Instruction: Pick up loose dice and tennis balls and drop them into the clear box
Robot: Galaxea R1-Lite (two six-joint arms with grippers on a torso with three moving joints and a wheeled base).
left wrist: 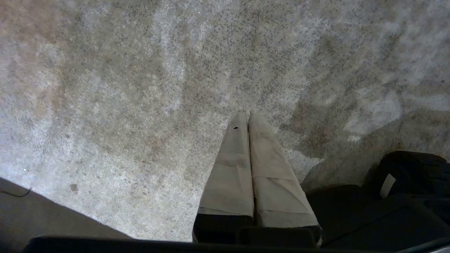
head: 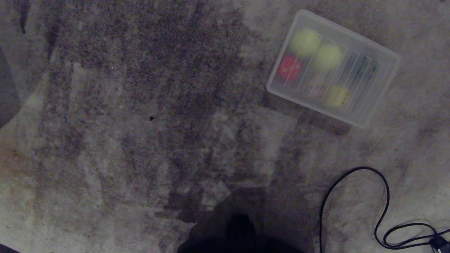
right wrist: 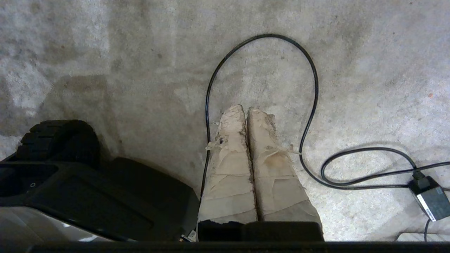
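Observation:
The clear box (head: 309, 104) lies on the carpet at the far right of the head view, with ribbed lines showing across it. Blurred through its plastic I see two tennis balls (head: 304, 41) (head: 328, 55), a red die (head: 289, 66) and a yellow die (head: 336, 95), all inside it. Neither arm shows in the head view. My left gripper (left wrist: 248, 113) hangs shut and empty over bare carpet. My right gripper (right wrist: 246, 108) is also shut and empty, over carpet inside a loop of black cable. The box is outside both wrist views.
A black cable (head: 351, 172) loops on the carpet at the near right and ends in a power adapter (right wrist: 430, 196). My dark base (right wrist: 70, 182) and a wheel sit close beside the right gripper. The base also shows in the left wrist view (left wrist: 404, 175).

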